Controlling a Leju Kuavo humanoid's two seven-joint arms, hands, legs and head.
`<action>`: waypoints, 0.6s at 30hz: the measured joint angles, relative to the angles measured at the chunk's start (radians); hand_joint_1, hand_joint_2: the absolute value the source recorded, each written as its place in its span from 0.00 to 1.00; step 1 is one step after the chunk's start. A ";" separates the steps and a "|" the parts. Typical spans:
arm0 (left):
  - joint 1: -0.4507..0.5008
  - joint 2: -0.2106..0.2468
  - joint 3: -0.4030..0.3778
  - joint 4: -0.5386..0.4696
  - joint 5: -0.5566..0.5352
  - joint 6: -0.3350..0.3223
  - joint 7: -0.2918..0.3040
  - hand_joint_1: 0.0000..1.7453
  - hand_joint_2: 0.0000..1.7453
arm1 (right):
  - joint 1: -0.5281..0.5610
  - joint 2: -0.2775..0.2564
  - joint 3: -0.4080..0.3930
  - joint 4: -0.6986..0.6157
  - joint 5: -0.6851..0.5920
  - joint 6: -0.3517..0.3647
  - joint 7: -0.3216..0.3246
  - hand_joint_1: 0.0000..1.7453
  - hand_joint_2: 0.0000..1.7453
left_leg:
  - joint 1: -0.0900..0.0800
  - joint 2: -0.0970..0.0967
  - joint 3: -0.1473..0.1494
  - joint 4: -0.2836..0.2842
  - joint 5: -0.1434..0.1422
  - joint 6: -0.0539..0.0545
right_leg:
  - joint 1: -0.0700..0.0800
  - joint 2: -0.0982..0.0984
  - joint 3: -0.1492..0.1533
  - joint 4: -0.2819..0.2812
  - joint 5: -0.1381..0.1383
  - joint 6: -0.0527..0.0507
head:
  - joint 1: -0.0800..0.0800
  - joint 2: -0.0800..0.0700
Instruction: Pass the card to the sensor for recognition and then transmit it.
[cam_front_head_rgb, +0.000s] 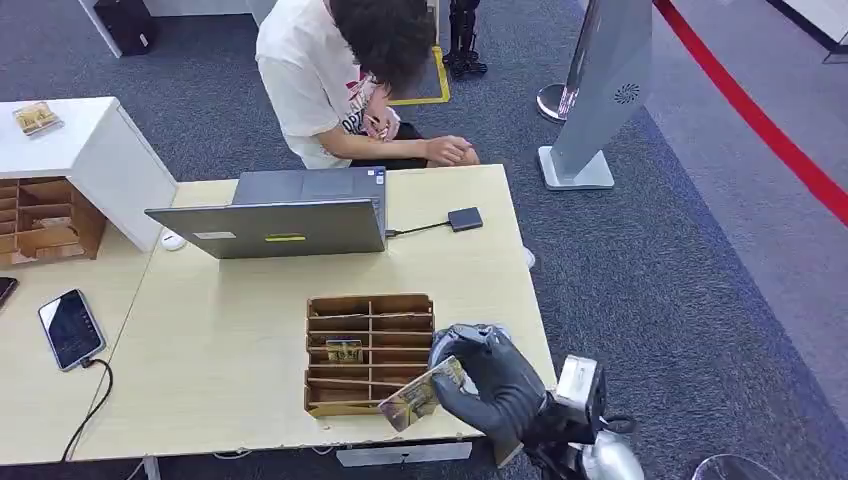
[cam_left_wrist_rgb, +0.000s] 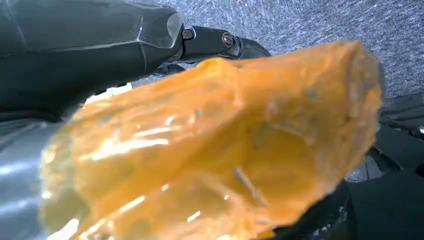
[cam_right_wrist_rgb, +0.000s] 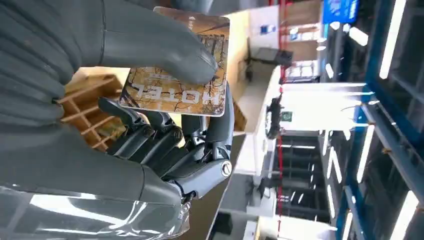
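My right hand (cam_front_head_rgb: 492, 385) hangs over the table's front right edge and pinches a brown patterned card (cam_front_head_rgb: 421, 393) between thumb and fingers. In the right wrist view the card (cam_right_wrist_rgb: 172, 95) reads HOTEL, and the thumb of the hand (cam_right_wrist_rgb: 75, 150) presses on its face. The card sits just off the front right corner of a wooden slotted tray (cam_front_head_rgb: 370, 301), which has another card (cam_front_head_rgb: 343, 350) in one slot. The sensor (cam_front_head_rgb: 465, 218), a small dark square on a cable, lies farther back on the table. A blurred orange shape (cam_left_wrist_rgb: 225, 150) lies close across the left wrist view, hiding how the left hand's fingers stand.
An open grey laptop (cam_front_head_rgb: 290, 215) stands behind the tray, with a person (cam_front_head_rgb: 340, 80) seated beyond it. At the left a phone (cam_front_head_rgb: 70, 328) lies on a second table beside another wooden tray (cam_front_head_rgb: 40, 220). On the carpet to the right stands a grey kiosk (cam_front_head_rgb: 600, 90).
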 joint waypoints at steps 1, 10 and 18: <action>0.000 0.000 0.000 0.000 -0.001 0.002 0.000 0.00 0.00 | 0.002 -0.001 -0.004 0.000 -0.030 0.019 0.003 1.00 1.00 | 0.000 0.000 0.000 0.000 0.000 0.000 | 0.000 0.000 0.000 0.000 0.000 0.000 | 0.000 0.000; -0.001 0.000 0.000 0.000 -0.017 0.005 0.000 0.00 0.00 | 0.011 -0.010 -0.014 0.009 -0.247 0.183 0.026 1.00 1.00 | 0.000 0.000 0.000 0.000 0.000 0.000 | 0.000 0.000 0.000 0.000 0.000 0.000 | 0.000 0.000; -0.003 0.001 0.000 0.000 -0.037 0.000 -0.004 0.00 0.00 | 0.012 -0.018 -0.003 0.029 -0.370 0.385 0.025 1.00 1.00 | 0.000 0.000 0.000 0.000 0.000 0.000 | 0.000 0.000 0.000 0.000 0.000 0.000 | 0.000 0.000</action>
